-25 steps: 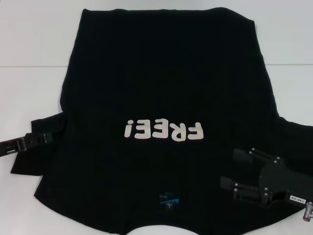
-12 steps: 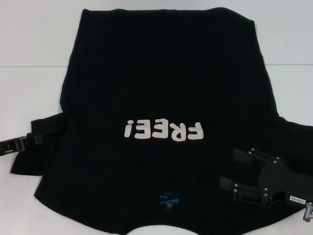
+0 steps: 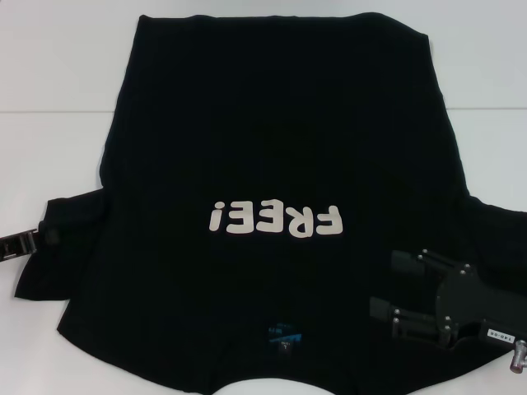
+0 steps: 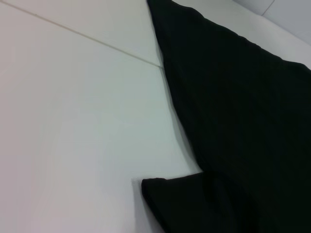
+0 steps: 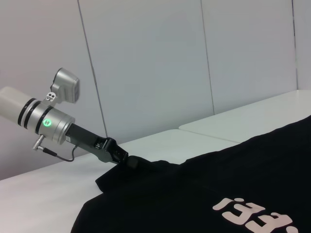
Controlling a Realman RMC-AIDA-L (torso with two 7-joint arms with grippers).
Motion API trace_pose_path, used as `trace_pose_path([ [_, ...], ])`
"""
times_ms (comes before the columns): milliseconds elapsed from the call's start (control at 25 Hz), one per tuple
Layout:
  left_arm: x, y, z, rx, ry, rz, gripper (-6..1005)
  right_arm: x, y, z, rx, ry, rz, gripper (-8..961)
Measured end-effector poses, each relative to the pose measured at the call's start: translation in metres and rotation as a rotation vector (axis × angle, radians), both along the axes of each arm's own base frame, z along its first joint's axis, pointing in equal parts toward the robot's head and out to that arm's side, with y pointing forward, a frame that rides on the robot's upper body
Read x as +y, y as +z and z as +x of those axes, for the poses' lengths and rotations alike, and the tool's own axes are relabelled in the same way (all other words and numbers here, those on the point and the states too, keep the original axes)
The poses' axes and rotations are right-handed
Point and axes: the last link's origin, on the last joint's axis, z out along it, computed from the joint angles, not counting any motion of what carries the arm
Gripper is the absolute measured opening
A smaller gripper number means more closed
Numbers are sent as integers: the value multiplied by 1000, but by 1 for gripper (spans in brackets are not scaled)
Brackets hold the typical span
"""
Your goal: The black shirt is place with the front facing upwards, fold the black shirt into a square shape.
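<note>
The black shirt (image 3: pixel 280 140) lies flat on the white table (image 3: pixel 58 148), front up. Its cream "FREE!" lettering (image 3: pixel 276 220) reads upside down in the head view, and the blue neck label (image 3: pixel 284 335) is near the front edge. My left gripper (image 3: pixel 43 239) is at the shirt's left sleeve (image 3: pixel 70 247), shut on its edge. The right wrist view shows it (image 5: pixel 127 161) at the cloth. My right gripper (image 3: pixel 384 284) hovers open over the shirt's near right part. The left wrist view shows the shirt's side (image 4: pixel 243 111) and the sleeve (image 4: pixel 194 204).
A seam (image 3: pixel 49 111) crosses the white table at the left. Bare table lies to both sides of the shirt and behind it. Grey wall panels (image 5: pixel 146 63) stand behind the table in the right wrist view.
My left gripper has drawn back to the left, and the left sleeve has stretched out leftward with it. The right gripper has stayed in place.
</note>
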Motion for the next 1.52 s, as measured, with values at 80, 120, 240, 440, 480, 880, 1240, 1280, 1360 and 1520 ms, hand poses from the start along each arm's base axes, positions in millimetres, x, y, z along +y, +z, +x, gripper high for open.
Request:
trace_pose_path([
  [80,0,2,0,8,1,1,24,0,0,0,0,0,0,882],
  [120,1,3,-1,9,1,2,20,0,0,0,1,0,1,882],
  [240,3,11,-2,19,9,23,7,0,0,0,2,0,1,882],
  [440,10,24,0,50,21,47,14,0,0,0,3,2,0,883],
  [480,11,26,1,51,21,49,16,0,0,0,3,2,-1,883],
  [880,23,25,23,22,31,-40,43,-1,-1,-1,3,5,-7,883],
  [1240,30,24,76,-184,-5,-154,67,-2,-2,-1,7,4,-9,884],
  [1280,32,23,81,-203,-4,-163,69,-2,-2,-1,9,3,-11,884],
  [1360,35,18,88,-246,-4,-175,75,-2,-3,-2,11,2,-13,884],
  [1520,38,4,95,-339,7,-184,85,-2,-3,-2,11,3,-14,884],
])
